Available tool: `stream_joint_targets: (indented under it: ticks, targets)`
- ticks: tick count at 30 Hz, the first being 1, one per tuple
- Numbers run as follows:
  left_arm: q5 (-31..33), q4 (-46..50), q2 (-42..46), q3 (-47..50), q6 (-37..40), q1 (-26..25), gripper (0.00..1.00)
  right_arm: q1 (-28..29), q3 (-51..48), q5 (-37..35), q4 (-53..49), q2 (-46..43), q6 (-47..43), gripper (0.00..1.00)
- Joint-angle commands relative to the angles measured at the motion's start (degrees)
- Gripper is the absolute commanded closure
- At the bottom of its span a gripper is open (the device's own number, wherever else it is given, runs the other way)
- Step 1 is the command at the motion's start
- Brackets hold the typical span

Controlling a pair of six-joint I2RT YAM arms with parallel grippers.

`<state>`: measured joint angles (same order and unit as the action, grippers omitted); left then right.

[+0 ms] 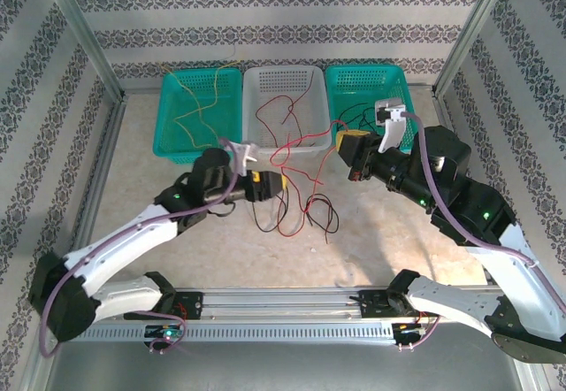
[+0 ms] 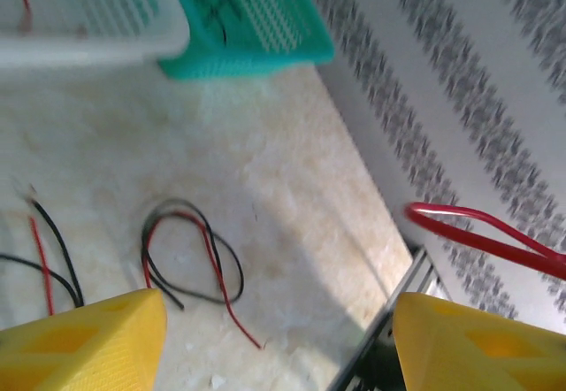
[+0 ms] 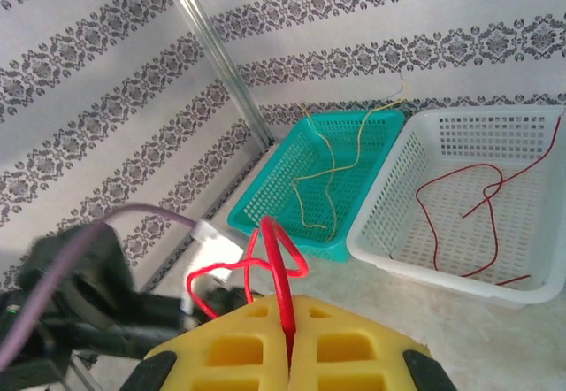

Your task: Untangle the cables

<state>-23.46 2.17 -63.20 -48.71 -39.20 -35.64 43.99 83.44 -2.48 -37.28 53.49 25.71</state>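
Observation:
My right gripper (image 3: 289, 313) is shut on a red cable (image 3: 281, 267), which loops up out of the closed yellow fingers (image 3: 239, 347). From above, that gripper (image 1: 348, 141) hangs in front of the right teal basket, and the red cable (image 1: 296, 149) runs left from it toward the table. On the tabletop lies a tangle of red and black cables (image 1: 296, 212). My left gripper (image 1: 270, 183) hovers beside the tangle. Its yellow fingers (image 2: 84, 342) stand wide apart with nothing between them. Below them lies a red and black loop (image 2: 190, 263), and a red cable (image 2: 486, 232) crosses at the right.
Three baskets line the back edge. The left teal basket (image 1: 168, 117) holds a yellow cable (image 3: 332, 174), the white basket (image 1: 256, 121) a red cable (image 3: 460, 205), and the right teal basket (image 1: 402, 86) a black cable. A metal rail (image 1: 283, 301) runs along the near edge.

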Motion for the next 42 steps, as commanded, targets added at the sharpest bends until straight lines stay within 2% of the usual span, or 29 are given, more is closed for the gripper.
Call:
stream_joint_targets:
  ticks: [1,4,5,8,16,20,29,33,36,39,42]
  targets:
    - [1.95,1.73,5.63,-1.95,2.16,4.89,0.31,-0.52,1.42,-1.65,-1.09,-0.04,-1.23,1.00]
    - [0.91,5.38,6.81,-5.70,5.85,6.19,0.34,-0.74,0.79,-1.75,-1.39,0.20,-1.07,1.00]
    - [-1.15,4.72,6.61,-6.34,6.48,6.19,0.36,-0.81,0.47,-1.71,-1.32,0.20,-0.89,1.00]
    - [-8.44,-2.53,6.08,-5.17,4.47,5.84,0.40,-0.89,-0.20,-1.49,-1.04,0.13,-0.59,1.00]
    - [-16.02,-14.08,5.64,-3.01,3.60,2.24,0.41,-1.75,-0.12,-0.29,-1.83,0.20,0.08,1.00]
    - [-16.17,-11.71,4.68,-4.25,5.86,1.08,0.42,-2.12,-0.38,0.12,-1.70,-0.09,0.61,1.00]
    - [-19.26,-17.01,4.53,-3.27,4.06,0.59,0.43,-2.57,-1.00,0.39,-1.75,-0.03,1.42,1.00]
    - [-19.51,-18.85,5.18,-2.12,3.43,0.57,0.36,-2.85,-1.22,0.60,-1.71,0.01,1.82,1.00]
    - [-19.38,-18.95,5.30,-1.74,3.51,0.57,0.36,-3.06,-1.15,1.09,-1.40,0.06,2.06,1.00]
    - [-19.07,-17.35,4.73,-2.30,4.54,0.24,0.38,-3.03,-1.09,1.54,-1.23,0.18,2.28,1.00]
    - [-16.69,-14.03,4.28,-3.36,6.77,-0.29,0.45,-3.03,-1.09,1.70,-1.22,0.12,2.32,1.00]
